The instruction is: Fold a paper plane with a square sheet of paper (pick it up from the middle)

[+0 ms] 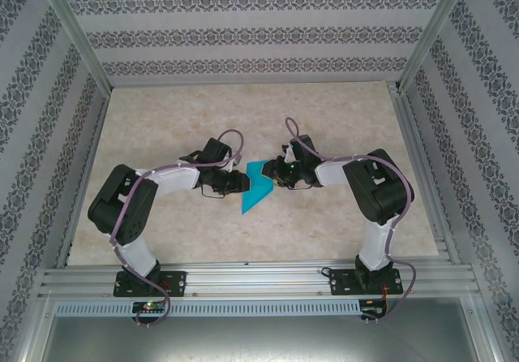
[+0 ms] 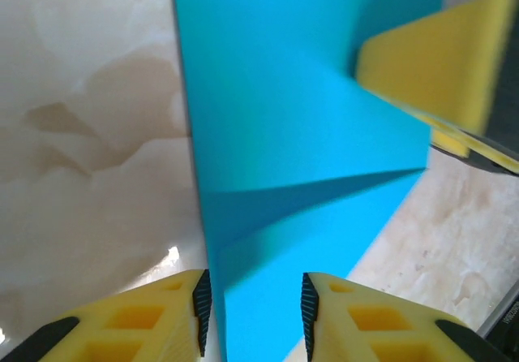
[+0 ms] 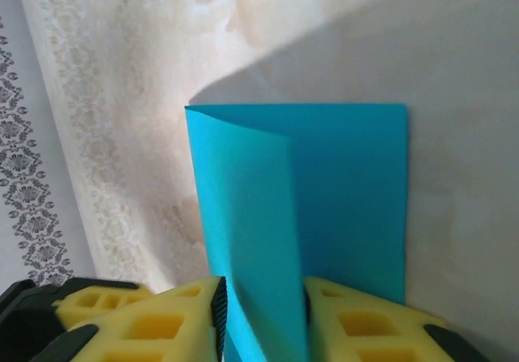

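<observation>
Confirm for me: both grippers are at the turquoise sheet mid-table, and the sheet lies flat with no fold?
Wrong on the fold. The right wrist view shows the sheet folded, with a flap curled over it at the right gripper. Otherwise yes: the left gripper and the right gripper are both at it mid-table.

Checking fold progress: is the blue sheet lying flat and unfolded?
No, the right wrist view shows the sheet with one flap folded over.
</observation>
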### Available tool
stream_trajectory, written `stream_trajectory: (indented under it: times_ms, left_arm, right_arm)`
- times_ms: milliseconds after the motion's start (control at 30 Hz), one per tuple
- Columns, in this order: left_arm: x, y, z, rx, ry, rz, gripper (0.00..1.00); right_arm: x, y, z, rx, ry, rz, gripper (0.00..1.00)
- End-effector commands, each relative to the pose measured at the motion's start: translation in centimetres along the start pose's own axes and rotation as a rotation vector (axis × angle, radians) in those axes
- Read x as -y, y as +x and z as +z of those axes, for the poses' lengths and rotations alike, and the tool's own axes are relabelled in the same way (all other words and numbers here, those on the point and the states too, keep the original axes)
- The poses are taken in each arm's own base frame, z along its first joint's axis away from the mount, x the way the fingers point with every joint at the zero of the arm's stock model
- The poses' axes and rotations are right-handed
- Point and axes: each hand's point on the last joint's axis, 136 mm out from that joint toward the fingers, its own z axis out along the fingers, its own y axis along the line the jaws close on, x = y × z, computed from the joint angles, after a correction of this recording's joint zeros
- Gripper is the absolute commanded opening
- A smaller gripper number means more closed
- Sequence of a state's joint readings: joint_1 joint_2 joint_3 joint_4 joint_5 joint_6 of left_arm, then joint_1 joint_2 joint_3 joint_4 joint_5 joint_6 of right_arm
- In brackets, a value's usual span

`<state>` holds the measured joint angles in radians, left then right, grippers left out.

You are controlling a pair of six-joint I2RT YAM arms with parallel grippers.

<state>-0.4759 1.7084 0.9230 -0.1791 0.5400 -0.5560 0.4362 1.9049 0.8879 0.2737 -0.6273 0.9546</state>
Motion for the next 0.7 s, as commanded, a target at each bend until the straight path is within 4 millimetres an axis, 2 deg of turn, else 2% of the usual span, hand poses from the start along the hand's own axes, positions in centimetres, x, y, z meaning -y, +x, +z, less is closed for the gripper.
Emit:
stream_trajectory:
  times_ms: [0,133,267,467,667]
  left_arm:
    - [-0.3,0.3,-1.6,0.03,-0.028,0.019,0.4]
    - [0.1,1.2,-2.0,0.032,-0.078,0.087,0.45]
    - [0.8,2.4,-1.6,0.019,-0.168,0.2,0.5]
    - [2.6,3.8,-0.1,0.015,-0.278,0.357,0.56]
    - [2.6,4.7,1.3,0.014,-0.437,0.476,0.6]
  right_arm:
    - [-0.3,-0.4,0.2,-0.018,-0.022,-0.037,0.27]
    - [-0.3,-0.3,0.1,-0.012,-0.023,-0.03,0.17]
    - [-0.7,-0.4,-0.4,0.017,-0.037,-0.003,0.1]
    - [-1.0,-0.1,-1.1,0.066,-0.028,0.03,0.07]
    - [-1.6,0.1,-1.1,0.064,-0.039,0.037,0.1]
